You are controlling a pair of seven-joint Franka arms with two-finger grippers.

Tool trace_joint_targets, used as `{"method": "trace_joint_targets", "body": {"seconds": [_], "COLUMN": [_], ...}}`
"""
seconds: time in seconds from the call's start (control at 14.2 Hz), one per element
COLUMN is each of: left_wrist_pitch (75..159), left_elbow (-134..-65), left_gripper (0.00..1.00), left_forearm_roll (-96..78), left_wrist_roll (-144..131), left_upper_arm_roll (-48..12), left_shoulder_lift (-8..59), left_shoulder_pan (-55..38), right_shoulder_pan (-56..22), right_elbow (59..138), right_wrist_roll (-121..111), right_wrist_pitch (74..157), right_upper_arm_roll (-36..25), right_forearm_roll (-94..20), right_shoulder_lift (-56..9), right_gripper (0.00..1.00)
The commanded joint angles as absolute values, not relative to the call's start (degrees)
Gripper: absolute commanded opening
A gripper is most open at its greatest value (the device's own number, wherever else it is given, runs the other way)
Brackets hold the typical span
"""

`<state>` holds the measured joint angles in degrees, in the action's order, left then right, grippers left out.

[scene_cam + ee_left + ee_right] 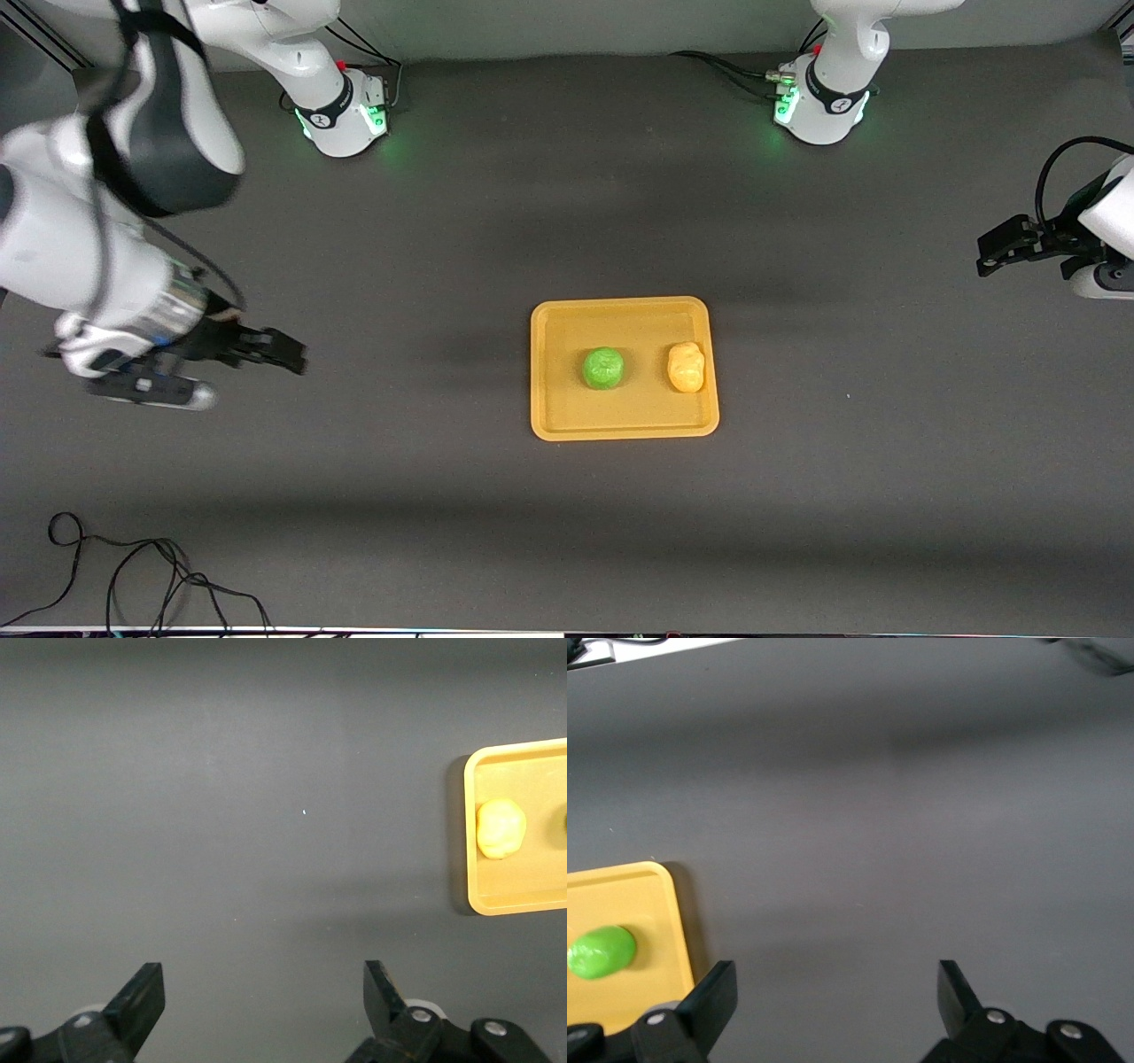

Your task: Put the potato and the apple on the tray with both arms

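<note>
The orange-yellow tray [554, 416] lies at the middle of the table. The green apple [603, 368] and the yellow-orange potato [686, 367] rest on it side by side, the potato toward the left arm's end. My left gripper [988, 252] is open and empty over bare table at the left arm's end; its wrist view shows the tray [523, 899] and the potato [500, 827]. My right gripper [292, 354] is open and empty over bare table at the right arm's end; its wrist view shows the tray [656, 904] and the apple [601, 951].
The dark grey table [399, 496] surrounds the tray. A loose black cable [133, 576] lies at the table's near edge at the right arm's end. The two arm bases [345, 111] [819, 106] stand along the table's edge farthest from the front camera.
</note>
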<state>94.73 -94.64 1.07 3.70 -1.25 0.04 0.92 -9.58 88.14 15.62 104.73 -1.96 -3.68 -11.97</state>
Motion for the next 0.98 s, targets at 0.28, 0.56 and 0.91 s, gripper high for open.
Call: {"method": "trace_joint_targets", "body": {"seconds": [0.28,0.56,0.91], "left_wrist_pitch": [91.6,91.8,91.8], "left_elbow": [-93.0,-92.9,-92.7], "left_gripper": [1.00,1.00,1.00], "left_forearm_roll": [1.2,1.2,1.2], "left_wrist_roll": [4.7,4.7,4.7], "left_upper_arm_roll": [-1.1,-1.1,-1.1], "left_shoulder_lift": [0.0,0.0,0.1], "left_shoulder_pan": [0.4,0.4,0.4], "right_shoulder_pan": [2.1,5.5,5.2], "right_elbow": [94.2,95.4,93.8], "right_wrist_roll": [7.6,7.5,3.8], "right_wrist_pitch": [97.0,95.4,90.4], "right_upper_arm_roll": [5.1,5.2,4.7], "right_forearm_roll": [2.7,-3.5,-3.0], "right_shoulder_lift": [-0.4,1.1,2.2], "right_gripper": [1.00,1.00,1.00]}}
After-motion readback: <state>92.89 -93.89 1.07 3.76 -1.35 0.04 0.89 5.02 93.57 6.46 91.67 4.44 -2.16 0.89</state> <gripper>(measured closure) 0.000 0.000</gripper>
